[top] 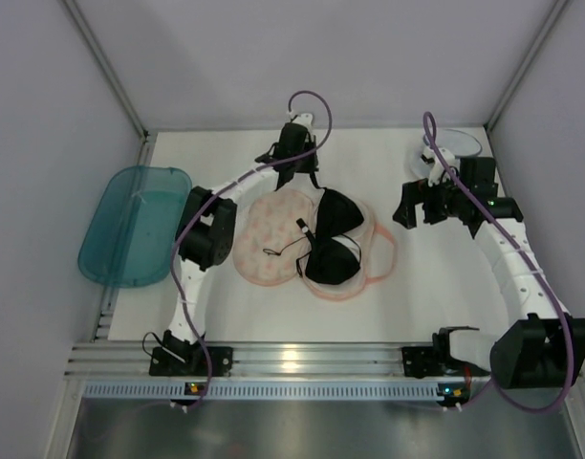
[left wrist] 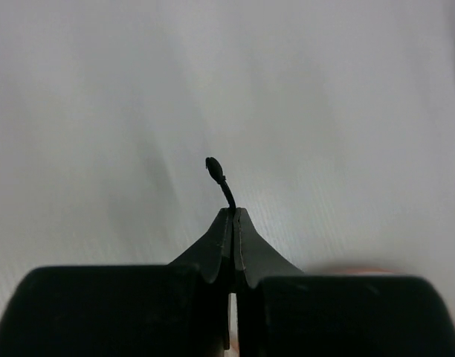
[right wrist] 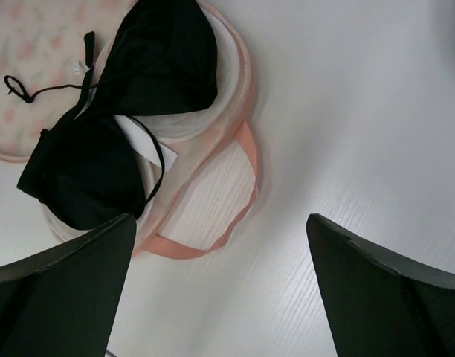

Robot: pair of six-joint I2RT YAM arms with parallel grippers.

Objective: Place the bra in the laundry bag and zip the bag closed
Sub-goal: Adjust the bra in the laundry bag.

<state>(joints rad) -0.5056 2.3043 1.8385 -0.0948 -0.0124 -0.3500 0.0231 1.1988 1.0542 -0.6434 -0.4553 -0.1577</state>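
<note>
Find the bra point(top: 335, 239) at the middle of the tabletop point(top: 445, 296), lying black on the 3 o'clock lobe of the opened laundry bag point(top: 266, 239). Two cups side by side along the 12-to-6 line, with one thin strap trailing toward 9 o'clock over the printed lobe.

Judge it light, soft and limp, with moulded cups likely to keep some shape and straps sure to dangle and snag. Better taken by a cup edge or the bridge between the cups to shift the bulk. By a strap, expect only a tug and a swing.

Note the left claw point(left wrist: 233, 216) at 12 o'clock of the bag, pressed together on a strap end point(left wrist: 221, 182) that pokes up past the fingertips. Note the right claw point(top: 407, 206) at 3 o'clock, spread wide, holding nothing, apart from the bag, above the pink loop point(right wrist: 250, 178).

As for the bag: thin, pliable cloth, apt to slide on the smooth top, probably needing to be pinned for zipping. Cannot make out the zip pull.

Open room toward 6 and 3 o'clock. Teal bin point(top: 135, 225) off the 9 o'clock edge, well apart. White tub point(top: 465, 142) near 1 o'clock, partly hidden behind the right arm. Back wall close at 12 o'clock, leaving little space behind the left claw.
</note>
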